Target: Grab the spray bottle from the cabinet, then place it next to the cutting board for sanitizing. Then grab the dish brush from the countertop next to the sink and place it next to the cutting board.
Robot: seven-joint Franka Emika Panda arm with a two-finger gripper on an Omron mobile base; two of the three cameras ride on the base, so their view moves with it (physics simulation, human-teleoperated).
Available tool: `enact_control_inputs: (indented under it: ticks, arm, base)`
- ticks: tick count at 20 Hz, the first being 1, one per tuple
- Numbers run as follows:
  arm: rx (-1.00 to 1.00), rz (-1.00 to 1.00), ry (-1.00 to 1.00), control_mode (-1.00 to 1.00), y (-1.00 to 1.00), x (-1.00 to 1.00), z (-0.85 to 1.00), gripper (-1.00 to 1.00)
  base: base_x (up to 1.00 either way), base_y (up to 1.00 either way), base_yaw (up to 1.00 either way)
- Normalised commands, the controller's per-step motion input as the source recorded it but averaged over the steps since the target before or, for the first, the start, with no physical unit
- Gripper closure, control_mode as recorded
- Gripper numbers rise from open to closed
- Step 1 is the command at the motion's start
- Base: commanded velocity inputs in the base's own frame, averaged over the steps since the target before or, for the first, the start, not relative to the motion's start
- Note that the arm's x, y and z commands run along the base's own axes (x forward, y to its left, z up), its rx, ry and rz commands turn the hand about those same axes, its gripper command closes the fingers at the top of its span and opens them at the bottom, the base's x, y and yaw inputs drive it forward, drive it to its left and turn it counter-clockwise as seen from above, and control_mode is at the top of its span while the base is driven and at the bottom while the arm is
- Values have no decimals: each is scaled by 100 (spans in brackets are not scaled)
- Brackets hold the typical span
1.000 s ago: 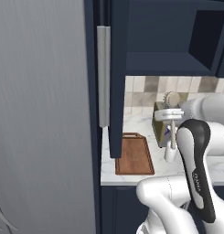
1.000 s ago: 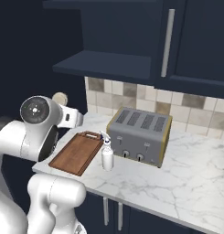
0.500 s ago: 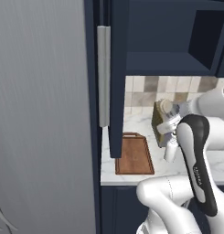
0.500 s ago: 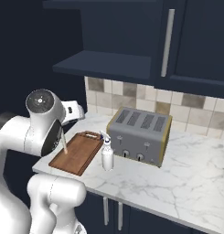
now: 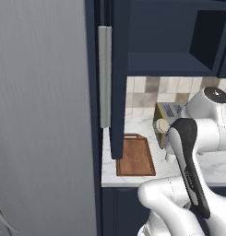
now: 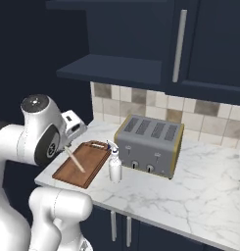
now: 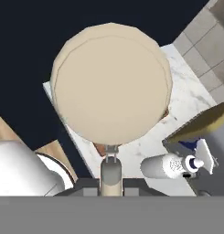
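Observation:
My gripper (image 7: 111,182) is shut on the dish brush (image 7: 111,87), whose round beige bristle head looms large in the hand view. From the right base view its thin handle (image 6: 75,160) slants down above the cutting board (image 6: 94,156), a reddish-brown board at the counter's left end. The brush head (image 5: 161,126) also peeks out beside my arm. The white spray bottle (image 6: 114,166) stands upright on the countertop (image 6: 190,196), just right of the board and in front of the toaster. The navy cabinet (image 6: 209,44) hangs above with its shelf recess (image 6: 107,68).
A grey four-slot toaster (image 6: 148,144) stands behind the spray bottle against the tiled wall. An open navy door (image 5: 119,78) with a long grey bar handle (image 5: 104,76) hangs over the board's left side. A tall grey panel (image 5: 40,115) stands further left.
My arm has swung the held brush from behind my shoulder out over the cutting board, and its handle now slants above the board. The spray bottle and the board stayed put.

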Motion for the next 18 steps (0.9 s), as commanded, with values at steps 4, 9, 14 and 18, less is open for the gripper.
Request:
enact_control_inputs:
  ticks: [4, 9, 14, 18]
  arm:
    - [-9, 13, 14, -100, -52, -26, -62, 100]
    - [3, 15, -2, -100, -48, -1, -73, 100]
    - [5, 3, -1, -100, -14, 19, -74, 100]
    - [0, 24, -29, -100, -29, 6, -75, 100]
  base:
    - [0, 0, 0]
    - [0, 0, 0]
    - [0, 0, 0]
    - [0, 0, 0]
